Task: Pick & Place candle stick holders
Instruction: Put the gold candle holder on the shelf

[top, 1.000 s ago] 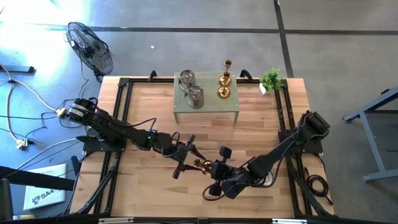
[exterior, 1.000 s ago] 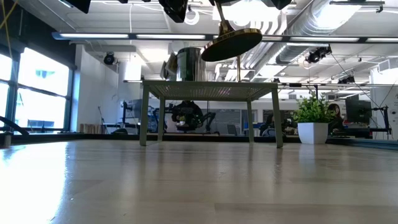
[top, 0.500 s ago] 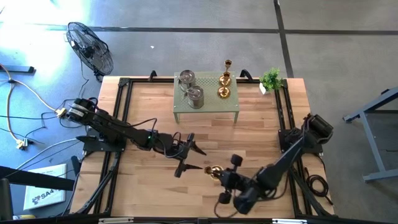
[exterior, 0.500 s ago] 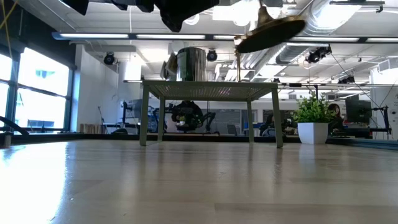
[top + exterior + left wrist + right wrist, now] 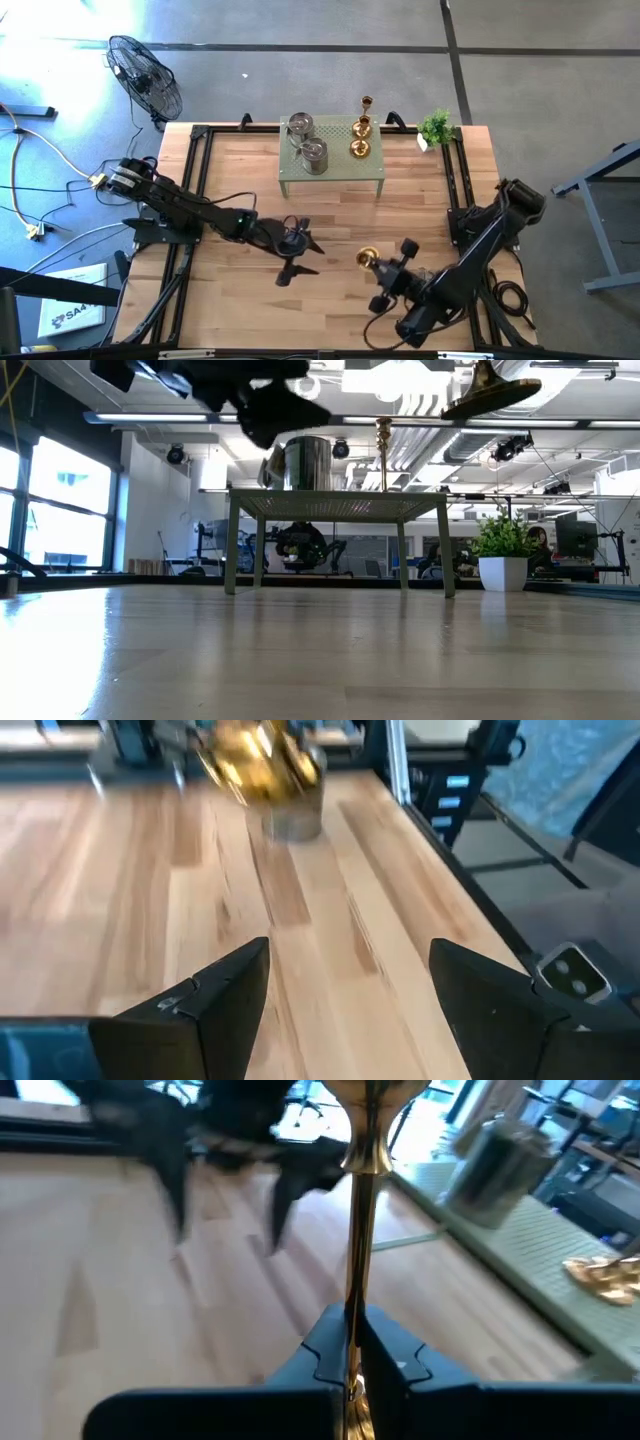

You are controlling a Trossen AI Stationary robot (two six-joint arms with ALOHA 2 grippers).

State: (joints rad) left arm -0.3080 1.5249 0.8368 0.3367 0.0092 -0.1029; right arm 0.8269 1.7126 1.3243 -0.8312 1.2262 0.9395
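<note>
Polished brass candle stick holder, round base and thin stem, clamped by the stem in the right gripper and lifted clear of the wood, over the half of the table away from the stand, right of centre. Seen tilted from the low view, with the round base high up. In the right wrist view, smooth gold stem pinched between the two dark fingers, pressed tight together on it.

Left gripper over the table's middle, just left of the held holder and apart from it. Fingers spread wide, nothing between them.

On the green perforated metal stand at the far edge:
- Left half: two squat silver-grey metal holders, cylindrical, with a dull sheen.
- Right half: a tall slim brass holder and a lower brass holder, close together.

Small green potted plant just right of the stand, near the far right corner.

Broad bare stretch of wood between stand and grippers. Open space under the stand between its thin legs. Black rails along the left and right table edges.

Table of pale, matt wooden planks. Grey concrete floor around it, with a black floor fan beyond the far left corner and cables at the left. Behind the table in the low view, a bright hall with windows at the left and ducts overhead.
</note>
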